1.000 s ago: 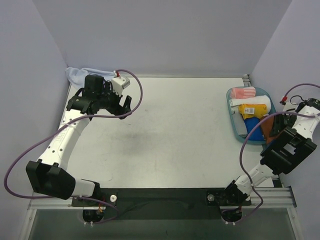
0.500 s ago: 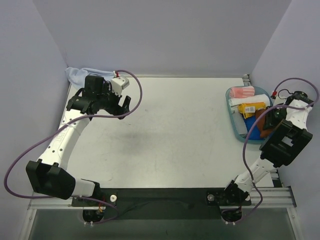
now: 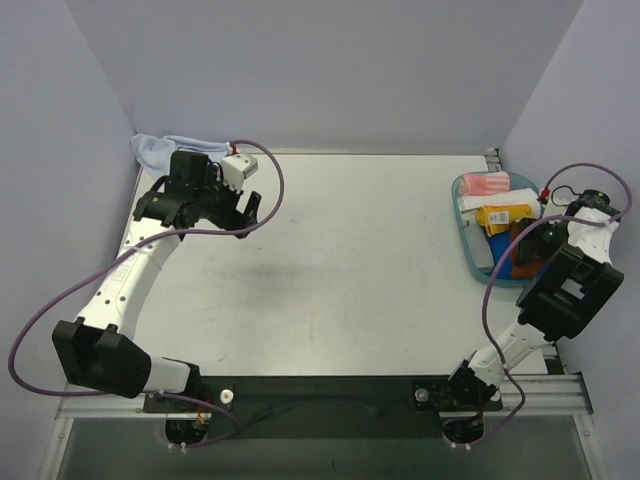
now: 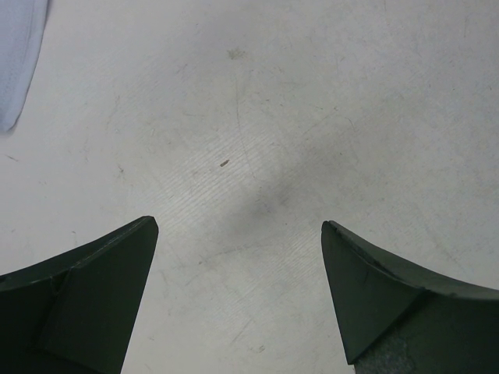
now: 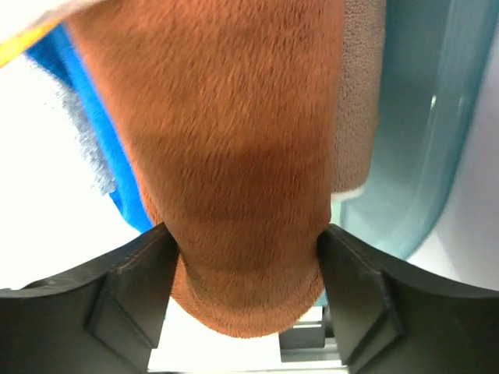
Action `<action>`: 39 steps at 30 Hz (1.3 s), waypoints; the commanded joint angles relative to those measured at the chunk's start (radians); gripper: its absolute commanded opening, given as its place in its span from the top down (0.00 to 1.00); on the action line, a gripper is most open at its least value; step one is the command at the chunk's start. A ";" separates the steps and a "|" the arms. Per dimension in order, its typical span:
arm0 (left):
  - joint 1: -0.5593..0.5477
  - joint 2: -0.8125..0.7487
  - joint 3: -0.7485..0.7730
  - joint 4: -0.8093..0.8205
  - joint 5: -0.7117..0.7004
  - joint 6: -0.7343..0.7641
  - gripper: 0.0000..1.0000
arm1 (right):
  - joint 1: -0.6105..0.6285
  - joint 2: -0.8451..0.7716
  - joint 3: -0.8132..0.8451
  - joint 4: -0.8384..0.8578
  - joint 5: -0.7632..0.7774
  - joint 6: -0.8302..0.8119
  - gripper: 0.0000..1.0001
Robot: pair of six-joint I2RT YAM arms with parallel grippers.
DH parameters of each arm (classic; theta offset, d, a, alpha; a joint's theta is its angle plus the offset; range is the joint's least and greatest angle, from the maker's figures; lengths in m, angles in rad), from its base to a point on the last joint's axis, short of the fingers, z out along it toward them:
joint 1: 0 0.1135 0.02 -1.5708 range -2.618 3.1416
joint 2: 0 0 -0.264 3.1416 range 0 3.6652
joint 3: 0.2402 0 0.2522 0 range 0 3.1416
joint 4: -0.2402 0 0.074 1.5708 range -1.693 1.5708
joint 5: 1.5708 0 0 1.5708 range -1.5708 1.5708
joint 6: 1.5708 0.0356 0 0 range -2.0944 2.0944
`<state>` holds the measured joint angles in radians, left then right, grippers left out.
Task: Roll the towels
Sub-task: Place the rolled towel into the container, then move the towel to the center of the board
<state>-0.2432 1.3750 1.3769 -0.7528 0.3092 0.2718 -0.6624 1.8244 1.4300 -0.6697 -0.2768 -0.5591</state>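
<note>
The rust-brown towel (image 5: 242, 156) sits in the teal tray (image 3: 456, 200) at the right edge of the table (image 3: 350, 250), being released by the right gripper (image 5: 245, 234). The light-blue towel (image 3: 165, 148) lies at the far-left corner, and the left gripper (image 4: 240, 226) is spread wide nearby.

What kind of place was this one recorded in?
Probably a lab robot test cell, not a home: two arms bolted to an aluminium rail, a white table boxed in by plain pale walls, and a teal bin of cloths.
</note>
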 commanded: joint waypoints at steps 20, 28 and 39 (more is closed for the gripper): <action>0.188 0.370 0.295 0.116 -0.274 0.016 0.03 | 0.261 -0.442 0.018 -0.261 -0.136 -0.021 0.00; 0.232 0.804 0.711 0.124 -0.364 0.101 0.08 | 0.460 -0.461 0.020 -0.266 -0.068 0.079 0.00; 0.237 1.154 1.025 0.090 -0.427 0.076 0.24 | 0.544 -0.416 0.020 -0.275 -0.038 0.131 0.00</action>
<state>-0.0097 2.5057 2.3337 -0.6693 -0.0681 0.3477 -0.1284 1.4071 1.4487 -0.9028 -0.3374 -0.4580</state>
